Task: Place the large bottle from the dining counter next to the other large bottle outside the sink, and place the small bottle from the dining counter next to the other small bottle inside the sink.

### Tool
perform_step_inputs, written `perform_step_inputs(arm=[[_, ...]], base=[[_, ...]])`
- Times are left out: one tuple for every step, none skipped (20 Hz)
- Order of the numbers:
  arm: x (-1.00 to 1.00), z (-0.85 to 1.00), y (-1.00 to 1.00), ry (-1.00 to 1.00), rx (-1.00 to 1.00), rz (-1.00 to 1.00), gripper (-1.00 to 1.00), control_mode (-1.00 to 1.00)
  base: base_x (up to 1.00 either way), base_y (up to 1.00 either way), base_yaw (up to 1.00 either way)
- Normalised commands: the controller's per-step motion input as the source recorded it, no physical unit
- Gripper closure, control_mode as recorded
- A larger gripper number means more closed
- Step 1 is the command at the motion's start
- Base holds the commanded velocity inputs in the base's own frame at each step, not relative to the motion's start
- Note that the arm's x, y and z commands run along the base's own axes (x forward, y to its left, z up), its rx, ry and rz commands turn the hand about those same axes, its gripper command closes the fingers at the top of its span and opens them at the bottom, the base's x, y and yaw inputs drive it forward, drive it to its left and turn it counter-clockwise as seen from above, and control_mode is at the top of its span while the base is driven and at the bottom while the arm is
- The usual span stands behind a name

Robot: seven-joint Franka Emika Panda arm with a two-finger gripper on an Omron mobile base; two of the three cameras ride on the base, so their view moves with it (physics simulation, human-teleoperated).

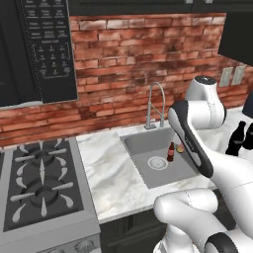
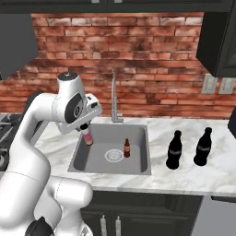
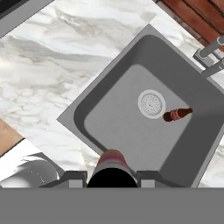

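The gripper [image 2: 86, 133] grips a small bottle [image 2: 86, 137] over the sink [image 2: 138, 161]; another small bottle [image 2: 126, 148] stands at its 3 o'clock.

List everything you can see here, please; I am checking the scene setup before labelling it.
Large bottles: two, black, upright on the marble counter right of the sink.
Small bottle in sink: one, brown with red label, upright beside the drain.
Held small bottle: one, pinkish, over the sink's left part.
Sink: one, grey, set in the counter.
Drain: one, pale, round, sink floor.
Faucet: one, silver, behind the sink.
Stove: one, grey with dark grates, left of the sink.
Microwave: one, black, above the stove.
Wall outlets: two, pale, brick wall at right.
Gripper: one, shut on the held small bottle.
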Motion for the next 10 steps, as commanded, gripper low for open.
perform_step_inputs(arm=[[0.00, 0.00, 0.00, 0.00, 0.00, 0.00, 1.00, 1.00], [0.00, 0.00, 0.00, 0.00, 0.00, 0.00, 1.00, 1.00], [0.00, 0.00, 0.00, 0.00, 0.00, 0.00, 1.00, 1.00], [0.00, 0.00, 0.00, 0.00, 0.00, 0.00, 1.00, 1.00], [0.00, 0.00, 0.00, 0.00, 0.00, 0.00, 1.00, 1.00], [0.00, 0.00, 0.00, 0.00, 0.00, 0.00, 1.00, 1.00], [0.00, 0.00, 0.00, 0.00, 0.00, 0.00, 1.00, 1.00], [0.00, 0.00, 0.00, 0.00, 0.00, 0.00, 1.00, 1.00], [0.00, 0.00, 0.00, 0.00, 0.00, 0.00, 1.00, 1.00], [0.00, 0.00, 0.00, 0.00, 0.00, 0.00, 1.00, 1.00]], base=[[0.36, 0.00, 0.00], [0.36, 0.00, 0.00], [0.35, 0.00, 0.01], [0.36, 0.00, 0.01], [0.35, 0.00, 0.02], [0.35, 0.00, 0.03], [0.36, 0.00, 0.04], [0.36, 0.00, 0.04], [0.36, 0.00, 0.05], [0.35, 0.00, 0.05]])
